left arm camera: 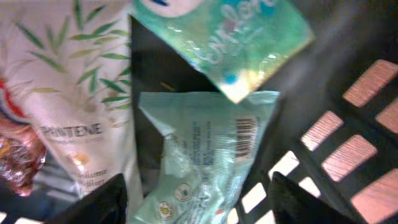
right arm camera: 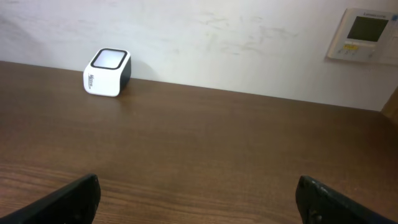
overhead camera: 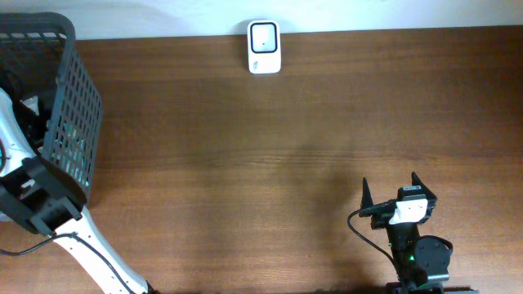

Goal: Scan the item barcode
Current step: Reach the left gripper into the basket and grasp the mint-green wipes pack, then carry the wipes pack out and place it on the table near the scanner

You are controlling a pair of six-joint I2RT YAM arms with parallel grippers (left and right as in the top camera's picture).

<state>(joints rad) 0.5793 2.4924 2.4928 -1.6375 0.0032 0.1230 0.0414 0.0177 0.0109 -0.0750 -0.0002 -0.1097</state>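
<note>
Fingers [left arm camera: 102, 202] of the left gripper [left arm camera: 199, 210] stand spread inside the basket [overhead camera: 78, 106] at the left of the table [overhead camera: 245, 163]. One sits on each side of a pale green packet [left arm camera: 205, 162], and as far as the wrist view shows they are not yet pinching it. The right gripper [overhead camera: 391, 192], near and to the right, has its fingers wide apart above the wood and holds nothing. The packet lies in the basket with its barcode [left arm camera: 246, 135] facing up. A white Pantene pouch [left arm camera: 74, 93] lies just to its left, and the corner of another green pack [left arm camera: 230, 37] reaches over its far end. The step in hand looks like picking the item out of the basket. Next, I judge, the fingers must close on that packet alone, clear of its neighbours, and lift it over the basket wall. Then the barcode has to be turned toward the white scanner [overhead camera: 264, 46] at the table's far edge, well apart from both arms.
</note>
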